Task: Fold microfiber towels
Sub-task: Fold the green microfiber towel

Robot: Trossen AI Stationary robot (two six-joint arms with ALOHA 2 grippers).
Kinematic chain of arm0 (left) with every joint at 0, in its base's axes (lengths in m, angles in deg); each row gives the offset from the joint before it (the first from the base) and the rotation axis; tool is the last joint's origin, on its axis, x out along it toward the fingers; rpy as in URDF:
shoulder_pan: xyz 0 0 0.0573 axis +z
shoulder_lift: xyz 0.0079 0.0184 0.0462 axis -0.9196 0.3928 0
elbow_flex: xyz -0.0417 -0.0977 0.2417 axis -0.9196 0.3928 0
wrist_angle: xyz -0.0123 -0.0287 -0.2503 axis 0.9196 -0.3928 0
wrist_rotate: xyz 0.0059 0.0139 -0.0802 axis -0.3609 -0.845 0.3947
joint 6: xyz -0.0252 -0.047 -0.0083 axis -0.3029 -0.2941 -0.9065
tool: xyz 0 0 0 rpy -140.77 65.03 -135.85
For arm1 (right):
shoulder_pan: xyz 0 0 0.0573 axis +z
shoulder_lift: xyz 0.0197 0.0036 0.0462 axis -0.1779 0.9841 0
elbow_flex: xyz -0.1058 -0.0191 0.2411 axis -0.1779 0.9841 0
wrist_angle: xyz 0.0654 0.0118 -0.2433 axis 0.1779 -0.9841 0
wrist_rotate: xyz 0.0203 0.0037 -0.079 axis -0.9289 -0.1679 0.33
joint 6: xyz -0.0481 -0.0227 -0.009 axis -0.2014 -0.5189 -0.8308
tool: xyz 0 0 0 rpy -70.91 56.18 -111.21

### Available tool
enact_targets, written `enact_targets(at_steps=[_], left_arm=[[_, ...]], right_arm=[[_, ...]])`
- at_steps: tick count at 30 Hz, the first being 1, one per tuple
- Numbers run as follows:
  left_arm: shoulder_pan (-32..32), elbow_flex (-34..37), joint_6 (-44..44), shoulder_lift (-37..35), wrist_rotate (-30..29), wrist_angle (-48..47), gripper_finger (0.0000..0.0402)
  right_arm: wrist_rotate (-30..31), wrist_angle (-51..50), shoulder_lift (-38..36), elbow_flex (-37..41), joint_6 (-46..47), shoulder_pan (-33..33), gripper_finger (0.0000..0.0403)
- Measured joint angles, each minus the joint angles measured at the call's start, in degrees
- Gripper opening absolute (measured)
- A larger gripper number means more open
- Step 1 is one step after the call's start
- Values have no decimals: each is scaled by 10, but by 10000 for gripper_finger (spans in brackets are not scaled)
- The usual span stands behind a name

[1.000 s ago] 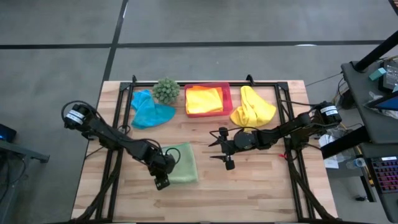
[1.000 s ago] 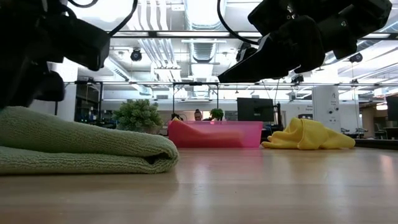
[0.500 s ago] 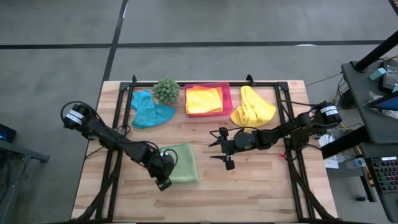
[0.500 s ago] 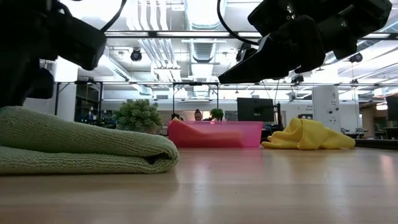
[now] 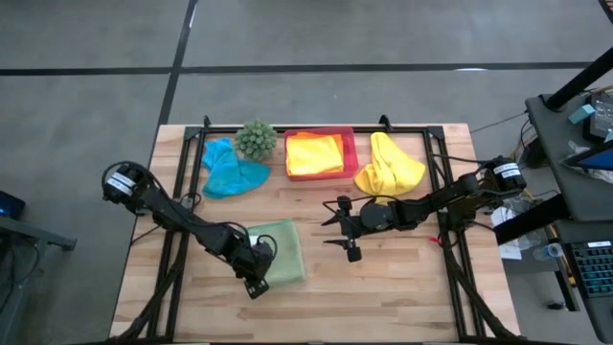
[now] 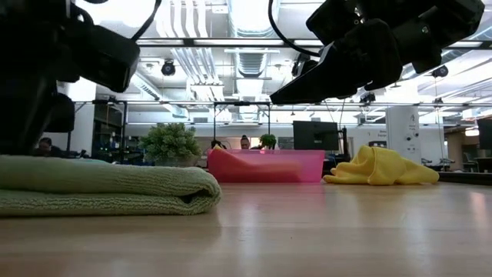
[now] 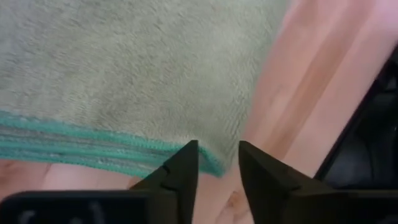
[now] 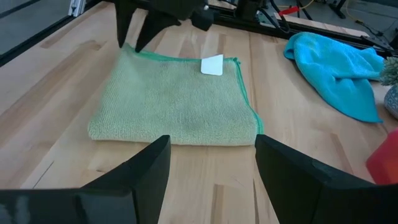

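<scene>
A light green towel (image 5: 280,251) lies folded flat on the table, left of the middle, with a white tag (image 8: 212,65) on top. My left gripper (image 7: 217,163) points down at the towel's near left corner, its fingertips a little apart and the teal-hemmed corner (image 7: 214,167) in the gap between them. To the right of the towel, my right gripper (image 8: 211,180) hovers open above the table with nothing between its fingers. At the far side lie a crumpled teal towel (image 5: 230,171) and a crumpled yellow towel (image 5: 388,165). My left gripper comes at the green towel's near left corner (image 8: 126,48) slanting from above, with a fingertip (image 8: 122,38) on either side of the hem. I cannot tell whether the fingertips touch the cloth.
A pink tray (image 5: 351,144) at the far middle holds a folded yellow towel (image 5: 314,153). A spiky green plant (image 5: 256,139) stands to its left. Black frame rails (image 5: 177,240) run along both table sides. Bare wood lies near the front edge and right of the green towel.
The green towel's top on the side under my left gripper, which bulged high, has sunk and now lies flatter. My left gripper has tipped a little over that corner.
</scene>
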Motion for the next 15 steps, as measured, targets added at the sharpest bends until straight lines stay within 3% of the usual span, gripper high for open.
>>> enact_targets(at_steps=[6,11,15], left_arm=[[-2,-2,1,0,11,-2,11],[-2,-13,0,-5,15,-19,8],[-2,-28,-5,-22,0,-89,2]], right_arm=[[0,0,0,0,-1,0,224],[0,0,0,0,-1,0,224],[0,0,0,0,-1,0,224]])
